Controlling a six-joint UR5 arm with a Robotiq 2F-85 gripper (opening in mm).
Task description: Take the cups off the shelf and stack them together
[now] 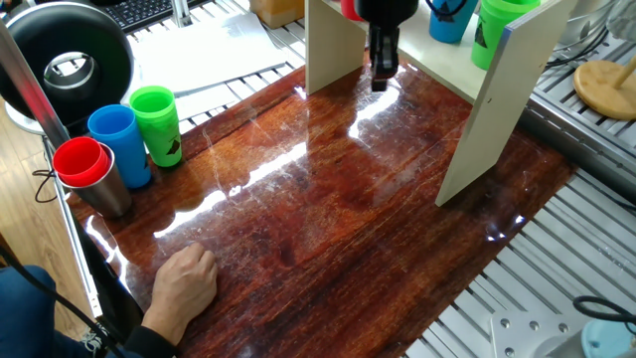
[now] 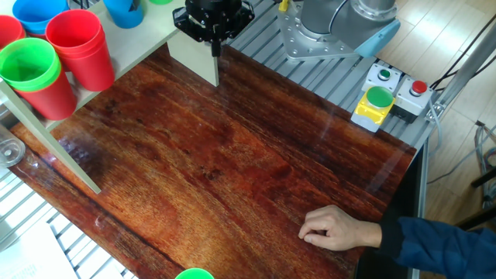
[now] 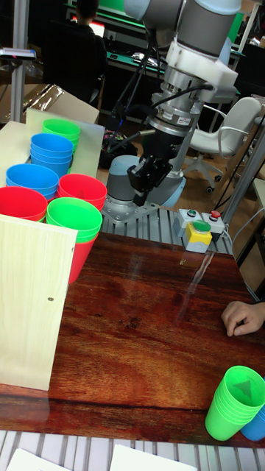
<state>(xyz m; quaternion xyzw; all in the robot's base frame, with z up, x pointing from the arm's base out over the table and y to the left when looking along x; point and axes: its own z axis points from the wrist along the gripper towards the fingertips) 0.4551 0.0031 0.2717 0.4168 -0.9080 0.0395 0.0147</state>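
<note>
1. Bright red, blue and green tapered plastic cups (image 3: 73, 215) are standing on the tall cream board shelf (image 3: 35, 298).
2. More cups, a green stack (image 3: 237, 402) among them, are standing on the glossy wooden table (image 2: 232, 170).
3. The black two-finger gripper (image 1: 382, 68) is hanging beside the shelf, empty; its jaws are shut together.

A robotics lab: the wooden table (image 2: 256, 178) sits on an aluminium-profile frame (image 1: 556, 278), with an emergency-stop button box (image 2: 391, 91), office chair (image 3: 228, 136), and cables nearby.
</note>
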